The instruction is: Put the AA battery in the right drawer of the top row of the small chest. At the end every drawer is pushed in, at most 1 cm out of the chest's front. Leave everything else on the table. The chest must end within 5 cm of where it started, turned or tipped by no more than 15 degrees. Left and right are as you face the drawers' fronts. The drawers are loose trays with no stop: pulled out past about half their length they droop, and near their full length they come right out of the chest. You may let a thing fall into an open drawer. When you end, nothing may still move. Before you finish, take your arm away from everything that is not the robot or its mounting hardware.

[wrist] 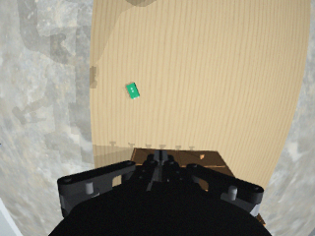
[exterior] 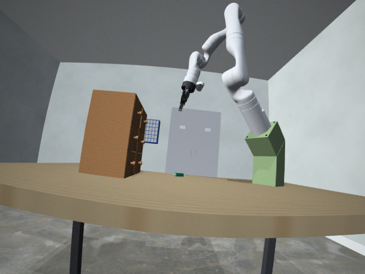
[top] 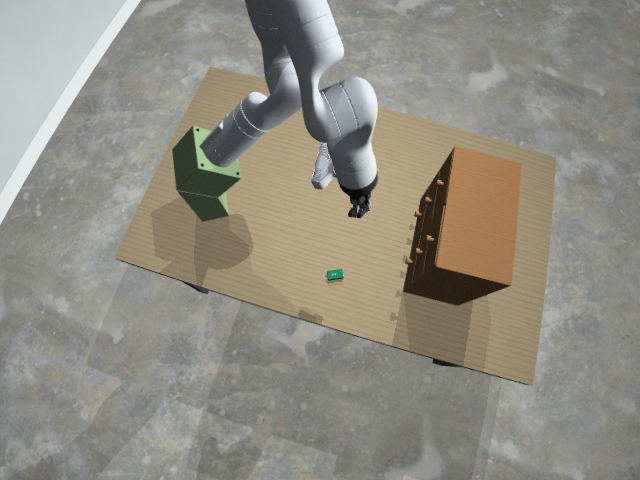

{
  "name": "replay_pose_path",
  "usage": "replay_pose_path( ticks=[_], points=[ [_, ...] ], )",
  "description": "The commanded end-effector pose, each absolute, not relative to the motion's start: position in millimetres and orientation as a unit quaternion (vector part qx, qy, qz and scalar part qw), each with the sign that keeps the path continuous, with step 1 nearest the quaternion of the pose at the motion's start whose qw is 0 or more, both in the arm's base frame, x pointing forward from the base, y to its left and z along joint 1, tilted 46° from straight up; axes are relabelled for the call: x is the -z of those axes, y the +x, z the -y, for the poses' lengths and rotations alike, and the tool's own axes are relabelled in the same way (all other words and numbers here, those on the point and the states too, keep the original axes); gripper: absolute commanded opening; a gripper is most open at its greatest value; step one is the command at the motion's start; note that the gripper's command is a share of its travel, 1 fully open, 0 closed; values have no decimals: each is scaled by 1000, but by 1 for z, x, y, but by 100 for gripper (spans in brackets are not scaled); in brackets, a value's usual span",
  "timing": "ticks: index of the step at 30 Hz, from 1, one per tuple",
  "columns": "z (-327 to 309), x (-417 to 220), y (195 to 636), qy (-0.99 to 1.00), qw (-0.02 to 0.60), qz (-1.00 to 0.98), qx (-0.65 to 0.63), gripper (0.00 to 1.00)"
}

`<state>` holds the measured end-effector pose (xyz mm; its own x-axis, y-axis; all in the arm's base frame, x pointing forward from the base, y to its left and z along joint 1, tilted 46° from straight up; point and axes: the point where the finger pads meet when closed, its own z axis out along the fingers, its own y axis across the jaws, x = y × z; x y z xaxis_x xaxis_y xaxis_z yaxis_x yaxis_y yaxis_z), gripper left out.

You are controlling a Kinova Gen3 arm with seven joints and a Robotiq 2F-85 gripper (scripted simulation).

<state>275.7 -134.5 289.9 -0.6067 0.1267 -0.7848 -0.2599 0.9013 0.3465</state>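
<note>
The AA battery [top: 334, 274] [exterior: 178, 174] [wrist: 133, 90] is a small green piece lying flat on the wooden table [top: 491, 341] [exterior: 177, 200] [wrist: 230, 59], near its front edge. The small brown chest [top: 478, 222] [exterior: 109, 132] stands at the right end, its knobbed drawer fronts facing the middle of the table; the drawers look pushed in. Part of its front shows in the wrist view. My gripper [top: 359, 210] [exterior: 180, 108] [wrist: 159, 158] is shut and empty. It hangs high above the table, about level with the chest's top, between the chest front and the battery.
The arm's green base block [top: 204, 178] [exterior: 268, 159] stands at the far end of the table from the chest. A blue wire grid [exterior: 151, 131] and a grey cabinet [exterior: 193, 141] are in the background, off the table.
</note>
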Motion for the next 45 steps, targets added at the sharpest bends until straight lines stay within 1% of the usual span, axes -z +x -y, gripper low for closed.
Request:
replay_pose_path(
  ticks=[1,21,34,45],
  points=[
    [141,-291,269,-36,425,-879,-212,0],
    [150,-295,240,-52,359,-908,-209,0],
    [152,-296,231,-56,340,-915,-208,0],
    [152,-296,229,-57,336,-917,-208,0]
  ],
)
